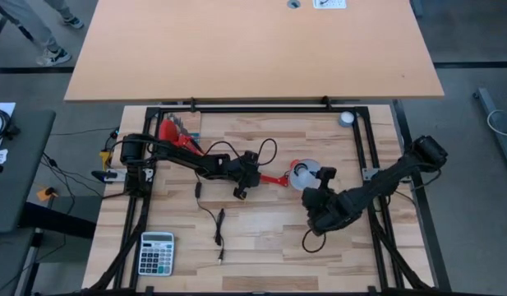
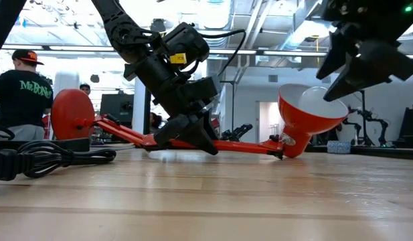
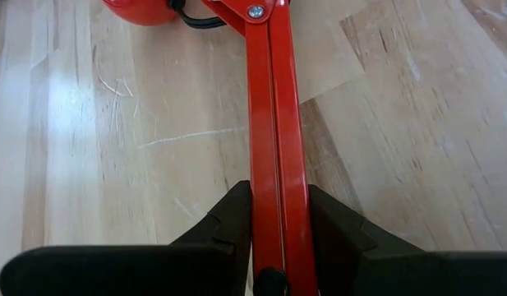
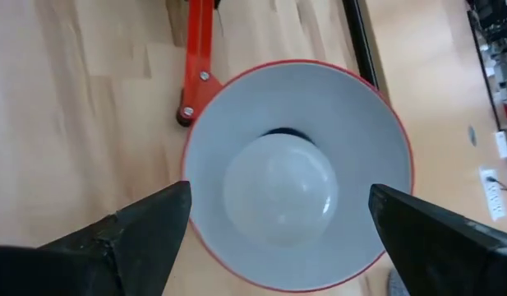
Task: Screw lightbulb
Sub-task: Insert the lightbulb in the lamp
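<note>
A red desk lamp lies on the table, its round base point(image 1: 172, 131) at the far left and its shade point(image 1: 302, 173) near the middle, mouth up. The white lightbulb point(image 4: 278, 191) sits inside the shade's white interior; its screw base is hidden. My left gripper point(image 1: 245, 179) is shut on the lamp's red arm point(image 2: 239, 144). My right gripper point(image 4: 278, 197) hangs open just above the shade point(image 2: 306, 114), one finger to each side of the bulb, touching nothing. My left gripper pinches the lamp's red arm point(image 3: 276, 164) between its two fingers point(image 3: 237, 210), one on each long side, partway between the base and the shade. The fingers come down from above at a slant. The arm lies low over the table.
A black cable point(image 1: 212, 218) snakes over the near middle of the table. A calculator point(image 1: 157, 251) lies at the near left corner, and a small round grey thing point(image 1: 345, 118) at the far right. A big wooden board point(image 1: 253, 49) spans the far side.
</note>
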Robot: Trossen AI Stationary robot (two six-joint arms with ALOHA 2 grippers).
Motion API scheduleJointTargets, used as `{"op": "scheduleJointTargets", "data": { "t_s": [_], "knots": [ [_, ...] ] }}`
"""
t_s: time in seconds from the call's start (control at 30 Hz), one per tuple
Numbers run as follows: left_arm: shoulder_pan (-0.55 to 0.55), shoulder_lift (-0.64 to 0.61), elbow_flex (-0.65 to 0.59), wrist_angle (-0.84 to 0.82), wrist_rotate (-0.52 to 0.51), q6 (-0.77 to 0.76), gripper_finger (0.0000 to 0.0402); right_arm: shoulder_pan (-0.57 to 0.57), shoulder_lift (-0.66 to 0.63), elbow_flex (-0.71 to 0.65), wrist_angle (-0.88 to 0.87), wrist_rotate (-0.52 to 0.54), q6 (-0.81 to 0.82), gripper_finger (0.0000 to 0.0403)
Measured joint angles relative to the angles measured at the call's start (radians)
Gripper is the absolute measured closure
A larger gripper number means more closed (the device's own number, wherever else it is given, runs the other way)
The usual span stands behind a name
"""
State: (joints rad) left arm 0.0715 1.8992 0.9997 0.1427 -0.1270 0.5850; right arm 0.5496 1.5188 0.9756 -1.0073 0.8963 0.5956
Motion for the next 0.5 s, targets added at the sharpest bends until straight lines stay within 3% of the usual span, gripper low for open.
{"op": "scheduleJointTargets", "data": {
  "t_s": [0.5],
  "knots": [
    [0.0,0.0,0.0,-0.002,0.0,-0.002,0.032,-0.115,0.01,0.001,0.074,-0.063,-0.225,0.0018]
  ]
}}
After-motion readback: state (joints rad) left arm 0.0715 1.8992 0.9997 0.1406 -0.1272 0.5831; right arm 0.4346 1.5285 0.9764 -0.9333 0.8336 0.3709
